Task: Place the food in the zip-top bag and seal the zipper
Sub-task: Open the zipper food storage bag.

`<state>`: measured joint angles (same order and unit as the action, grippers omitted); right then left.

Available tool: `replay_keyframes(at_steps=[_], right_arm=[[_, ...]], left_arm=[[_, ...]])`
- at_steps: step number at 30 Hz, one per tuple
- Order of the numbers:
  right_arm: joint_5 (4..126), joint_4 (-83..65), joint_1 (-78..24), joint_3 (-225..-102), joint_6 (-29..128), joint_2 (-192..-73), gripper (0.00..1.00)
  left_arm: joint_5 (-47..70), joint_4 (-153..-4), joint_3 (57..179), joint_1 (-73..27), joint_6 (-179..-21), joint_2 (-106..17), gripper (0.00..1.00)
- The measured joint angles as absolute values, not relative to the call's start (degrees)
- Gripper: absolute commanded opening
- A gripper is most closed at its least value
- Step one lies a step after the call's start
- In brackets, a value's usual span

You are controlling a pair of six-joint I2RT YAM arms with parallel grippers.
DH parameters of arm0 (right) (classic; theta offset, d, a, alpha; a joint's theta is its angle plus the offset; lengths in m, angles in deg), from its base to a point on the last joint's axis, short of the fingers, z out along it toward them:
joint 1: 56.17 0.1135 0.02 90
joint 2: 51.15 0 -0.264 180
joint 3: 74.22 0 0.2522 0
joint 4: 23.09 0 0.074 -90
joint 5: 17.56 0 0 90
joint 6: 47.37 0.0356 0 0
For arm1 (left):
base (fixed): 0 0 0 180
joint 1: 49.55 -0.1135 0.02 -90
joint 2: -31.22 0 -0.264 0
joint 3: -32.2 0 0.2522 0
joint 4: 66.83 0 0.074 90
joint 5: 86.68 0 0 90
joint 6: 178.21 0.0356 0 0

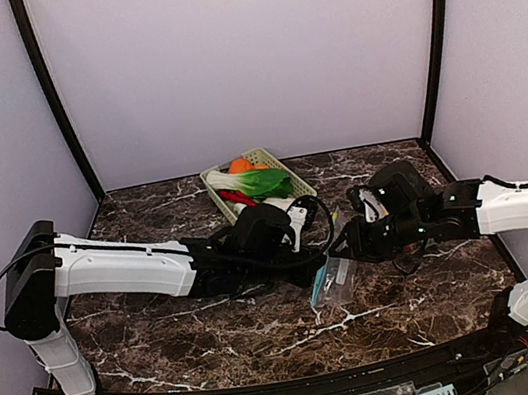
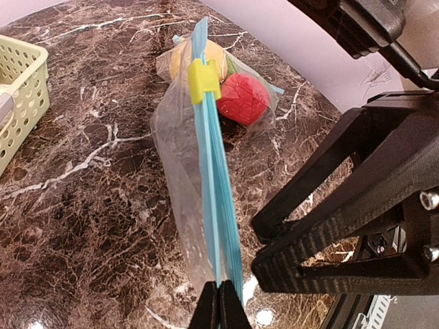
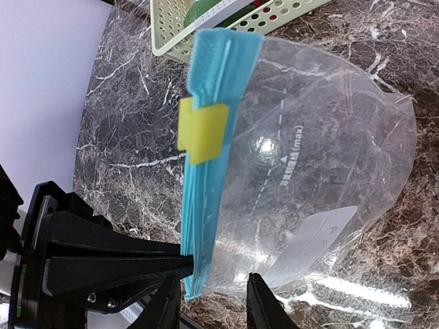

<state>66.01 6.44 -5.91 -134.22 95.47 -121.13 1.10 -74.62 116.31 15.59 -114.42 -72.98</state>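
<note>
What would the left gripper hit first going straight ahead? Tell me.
The left gripper is shut on the blue zipper strip of the bag and points along it, so the yellow slider comes first; beyond it, probably the red apple inside another bag.

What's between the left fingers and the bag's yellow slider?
Just the blue zipper strip, running from the left fingers to the yellow slider, in the left wrist view.

I see the clear zip-top bag (image 3: 309, 171) upright on edge, a yellow slider (image 3: 203, 133) on its blue zipper strip. Beyond its far end, a red apple (image 2: 241, 98) and a peach (image 2: 184, 60) show in another clear bag. Greens (image 1: 263, 179), an orange (image 1: 239, 165) and a chilli (image 1: 236, 199) lie in the basket (image 1: 258, 152).
</note>
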Motion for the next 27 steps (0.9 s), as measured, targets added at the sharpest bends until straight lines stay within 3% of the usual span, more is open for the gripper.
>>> replay_keyframes(at_steps=[10,18,27], right_arm=[[66.0,5.7,-5.9,-135.3,95.2,-123.2,0.29],[66.1,5.0,-5.9,-136.0,95.5,-125.2,0.19],[67.6,4.8,-5.9,-136.0,95.7,-125.4,0.16]], left_arm=[[1.1,-74.6,116.3,15.6,-114.4,-73.0,0.01],[1.1,-74.6,116.2,15.6,-114.4,-73.0,0.01],[1.1,-74.5,115.9,15.6,-114.4,-72.9,0.01]])
